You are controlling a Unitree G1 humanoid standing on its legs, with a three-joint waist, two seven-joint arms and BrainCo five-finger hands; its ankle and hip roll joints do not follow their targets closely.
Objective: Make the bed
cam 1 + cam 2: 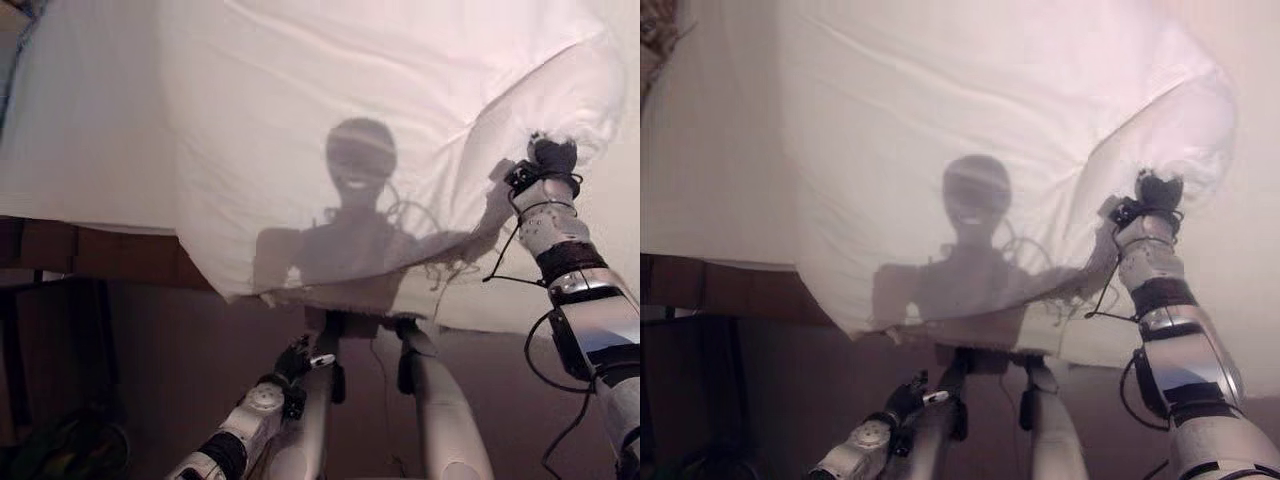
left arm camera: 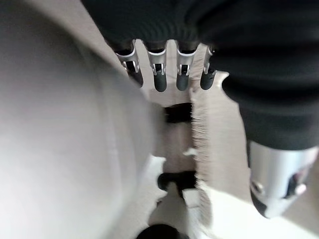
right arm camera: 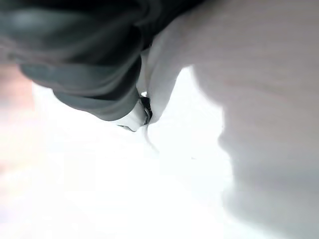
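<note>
Right hand [image 1: 553, 157] fingers buried in white sheet [image 1: 330, 90] fold.

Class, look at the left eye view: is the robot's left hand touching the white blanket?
No. The left hand hangs low beside the legs, well below the white blanket.

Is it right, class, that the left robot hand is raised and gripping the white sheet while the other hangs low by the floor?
Not quite: the right robot hand is raised into the white sheet, as the left eye view shows. The left robot hand hangs low by the floor.
</note>
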